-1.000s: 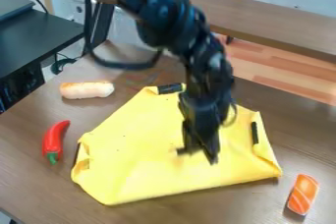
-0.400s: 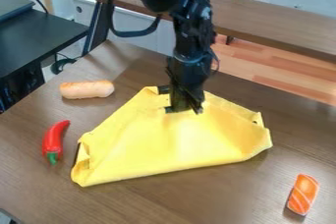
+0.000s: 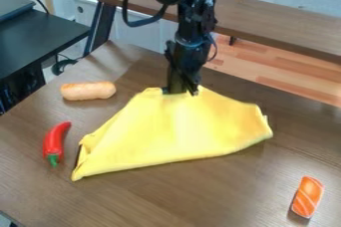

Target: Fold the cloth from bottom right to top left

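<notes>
The black gripper (image 3: 180,92) hangs down at the back corner of the yellow cloth (image 3: 174,131), shut on a bit of its upper layer. The cloth lies folded over on the table, with a long slanting front edge running from a pointed left corner to a rounded bulge at the right. A strip of dark edge shows at its left side. Whatever lies beneath the top layer is hidden.
On the brown table (image 3: 193,191), a bread roll toy (image 3: 88,91) lies at the back left and a red chili pepper (image 3: 56,143) left of the cloth. An orange sushi toy (image 3: 307,197) is at the front right. Behind stands a wooden ledge (image 3: 266,19).
The gripper has moved back from mid-cloth to the back corner, drawing the upper layer along. The cloth's front edge has shifted back, and the black patches on top are now covered.
</notes>
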Controlling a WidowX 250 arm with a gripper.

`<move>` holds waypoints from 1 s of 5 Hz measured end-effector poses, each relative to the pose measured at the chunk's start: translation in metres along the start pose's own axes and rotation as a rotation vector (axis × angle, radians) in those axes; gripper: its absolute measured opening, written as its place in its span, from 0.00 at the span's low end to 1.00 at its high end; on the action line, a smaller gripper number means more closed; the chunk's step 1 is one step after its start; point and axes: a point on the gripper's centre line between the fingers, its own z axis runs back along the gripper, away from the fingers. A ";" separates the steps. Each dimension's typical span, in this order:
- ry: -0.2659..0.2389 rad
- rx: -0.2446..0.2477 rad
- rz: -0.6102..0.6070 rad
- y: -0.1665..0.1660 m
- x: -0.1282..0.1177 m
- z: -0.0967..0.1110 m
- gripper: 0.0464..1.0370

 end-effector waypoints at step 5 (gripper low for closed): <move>0.029 0.007 -0.072 0.022 0.021 -0.016 0.42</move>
